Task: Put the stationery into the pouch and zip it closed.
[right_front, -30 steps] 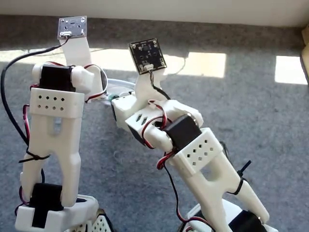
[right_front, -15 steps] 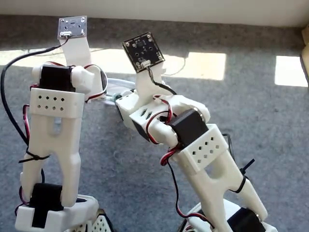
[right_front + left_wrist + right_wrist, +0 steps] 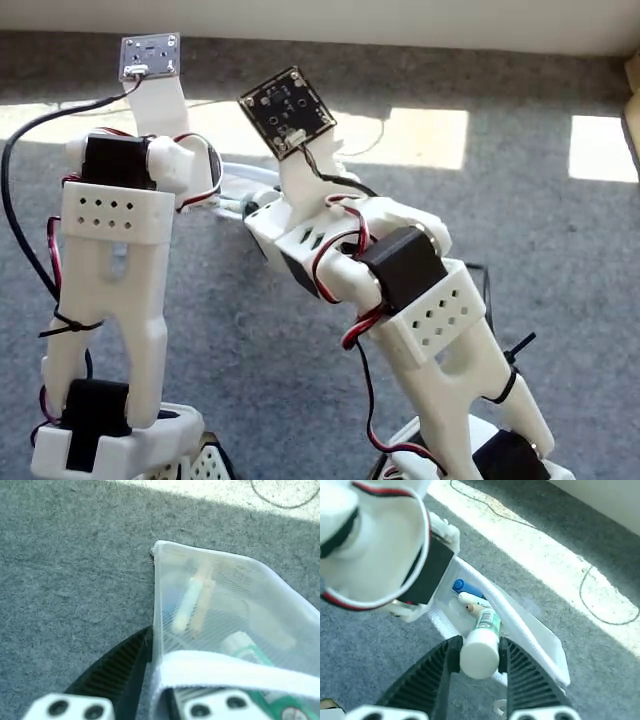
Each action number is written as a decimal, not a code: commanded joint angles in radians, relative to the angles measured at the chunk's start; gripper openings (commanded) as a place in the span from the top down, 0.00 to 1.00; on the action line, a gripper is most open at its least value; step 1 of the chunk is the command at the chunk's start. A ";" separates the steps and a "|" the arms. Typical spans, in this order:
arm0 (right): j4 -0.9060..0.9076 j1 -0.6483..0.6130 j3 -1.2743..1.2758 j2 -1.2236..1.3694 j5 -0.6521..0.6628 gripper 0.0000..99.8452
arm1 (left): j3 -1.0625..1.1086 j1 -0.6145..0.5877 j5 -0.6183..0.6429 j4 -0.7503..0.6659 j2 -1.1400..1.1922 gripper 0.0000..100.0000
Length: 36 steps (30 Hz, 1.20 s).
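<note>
The white mesh pouch (image 3: pixel 225 610) lies on grey carpet with its mouth open and holds several pieces of stationery, among them a pale pen (image 3: pixel 187 607). My left gripper (image 3: pixel 157 670) is shut on the pouch's white zipper edge (image 3: pixel 225 667), its black finger (image 3: pixel 120 667) outside the mesh. My right gripper (image 3: pixel 479 647) is shut on a white-capped glue stick (image 3: pixel 482 642) with a green label, tilted down into the pouch (image 3: pixel 520 625) mouth. A blue item (image 3: pixel 458 585) and a white pen (image 3: pixel 470 599) lie inside. In the high view both arms lean over the pouch (image 3: pixel 245 178).
The left arm's white wrist (image 3: pixel 375 545) stands close beside the right gripper at the pouch's end. A thin cable (image 3: pixel 600 597) loops over the sunlit carpet beyond the pouch. Bare carpet (image 3: pixel 65 570) spreads beside the pouch. A pale wall (image 3: pixel 400 20) runs along the far side.
The right arm has shifted slightly right, away from the left arm; its wrist camera has tilted left. The left arm has kept still.
</note>
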 commanded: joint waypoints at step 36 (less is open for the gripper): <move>0.200 0.191 -0.010 -0.355 0.043 0.82 | -0.002 -0.013 -0.028 -0.006 -0.008 0.99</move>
